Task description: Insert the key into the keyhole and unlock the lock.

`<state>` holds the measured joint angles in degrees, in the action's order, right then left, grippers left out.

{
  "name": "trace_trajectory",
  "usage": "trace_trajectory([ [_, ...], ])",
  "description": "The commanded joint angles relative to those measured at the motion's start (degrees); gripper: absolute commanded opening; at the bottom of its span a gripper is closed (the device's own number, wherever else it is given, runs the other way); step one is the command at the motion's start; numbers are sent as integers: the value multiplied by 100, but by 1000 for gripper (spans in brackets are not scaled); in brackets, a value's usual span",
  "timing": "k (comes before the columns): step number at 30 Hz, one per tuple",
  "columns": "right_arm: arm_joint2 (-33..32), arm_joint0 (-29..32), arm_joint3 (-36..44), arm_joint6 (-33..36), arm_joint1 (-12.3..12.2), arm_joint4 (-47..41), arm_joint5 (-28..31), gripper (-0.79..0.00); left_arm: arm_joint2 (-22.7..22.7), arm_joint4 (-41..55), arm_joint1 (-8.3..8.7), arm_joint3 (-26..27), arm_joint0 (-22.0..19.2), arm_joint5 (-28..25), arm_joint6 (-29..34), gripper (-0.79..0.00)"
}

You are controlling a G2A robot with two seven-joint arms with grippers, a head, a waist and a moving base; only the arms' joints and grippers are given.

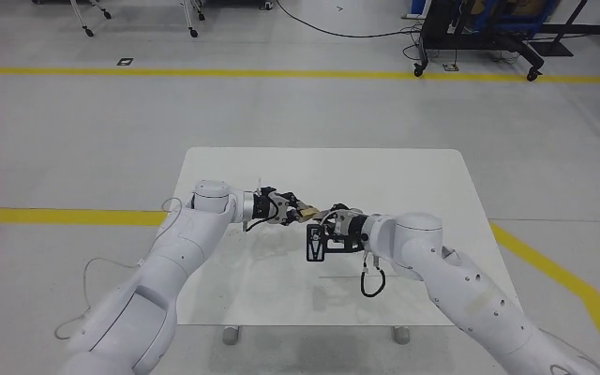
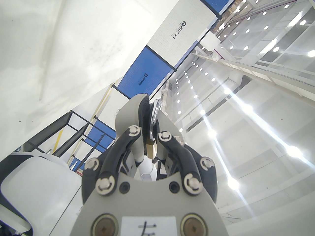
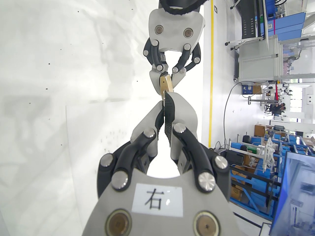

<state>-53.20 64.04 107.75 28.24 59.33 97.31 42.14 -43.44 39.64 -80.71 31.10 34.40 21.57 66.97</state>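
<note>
The lock (image 3: 165, 85) is held above the surface (image 1: 281, 169), clamped in the left gripper (image 2: 150, 109). The right gripper (image 3: 165, 99) is pinched tight right against its end; the key can't be made out.

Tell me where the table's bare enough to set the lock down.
The white table is bare along its far edge, beyond the left gripper and right gripper, and at the near edge's middle. Crowded at centre, where they meet at the brass padlock.

The counter (image 1: 422, 178) is being overlooked from above — the lock (image 3: 165, 84) is being framed closely by both wrist cameras, from opposite sides.
</note>
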Motion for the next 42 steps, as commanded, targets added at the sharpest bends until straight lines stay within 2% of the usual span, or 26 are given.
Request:
trace_trajectory([
  [1, 28, -2, 14, 54, 11, 55, -27, -785, -4, -8, -11, -26, -7, -9, 13, -785],
  [16, 404, 75, 404, 1004, 119, 804, -233, -785, -46, -85, -78, -137, -37, -40, 35, -785],
  [26, 628, -92, 282, 1285, 248, 848, -177, -785, -69, -169, -105, -200, -63, -49, 133, -785],
  [38, 866, -342, -4, 1515, 444, 932, -405, -785, -81, -196, -149, -266, -76, -70, 459, -785],
  [39, 861, -348, -1, 1518, 457, 889, -412, -610, -95, -180, -151, -279, -76, -82, 468, -785],
  [40, 843, -349, 3, 1521, 466, 840, -413, -225, -112, -165, -151, -293, -79, -100, 469, -785],
  [41, 816, -345, 15, 1520, 471, 785, -404, 0, -133, -142, -152, -310, -80, -114, 459, -785],
  [42, 771, -332, 27, 1511, 474, 714, -414, 0, -159, -112, -152, -327, -81, -138, 432, -785],
])
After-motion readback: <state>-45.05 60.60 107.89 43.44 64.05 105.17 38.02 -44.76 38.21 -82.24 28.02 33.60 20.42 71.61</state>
